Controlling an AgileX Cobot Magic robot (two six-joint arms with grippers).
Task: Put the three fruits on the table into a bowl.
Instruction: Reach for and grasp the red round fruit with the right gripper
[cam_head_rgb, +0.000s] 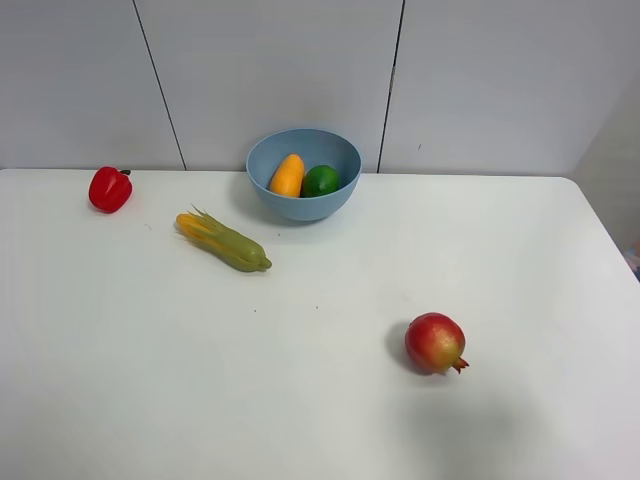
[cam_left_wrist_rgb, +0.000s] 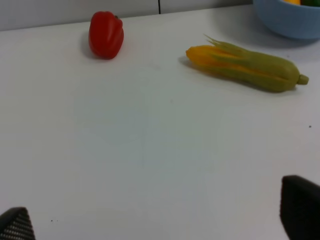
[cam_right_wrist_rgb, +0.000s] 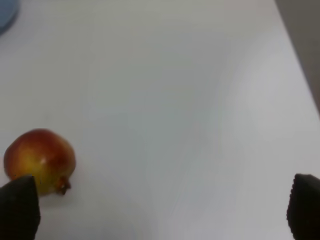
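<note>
The light-blue bowl (cam_head_rgb: 304, 173) stands at the back middle of the white table (cam_head_rgb: 320, 400). The orange-yellow mango (cam_head_rgb: 287, 175) and the green lime (cam_head_rgb: 320, 181) lie inside it. The red pomegranate (cam_head_rgb: 435, 343) lies on the table at the front right, crown tip pointing right. It also shows in the right wrist view (cam_right_wrist_rgb: 40, 160), just beside one fingertip. My right gripper (cam_right_wrist_rgb: 162, 210) is open and empty, with fingertips (cam_right_wrist_rgb: 20, 210) wide apart. My left gripper (cam_left_wrist_rgb: 160, 220) is open and empty over bare table. Neither gripper shows in the exterior high view.
A red bell pepper (cam_head_rgb: 110, 189) sits at the back left, also in the left wrist view (cam_left_wrist_rgb: 106, 34). A green-yellow husked vegetable (cam_head_rgb: 224, 241) lies left of the bowl, also in the left wrist view (cam_left_wrist_rgb: 245, 67). The table's right edge (cam_right_wrist_rgb: 295, 55) runs close by.
</note>
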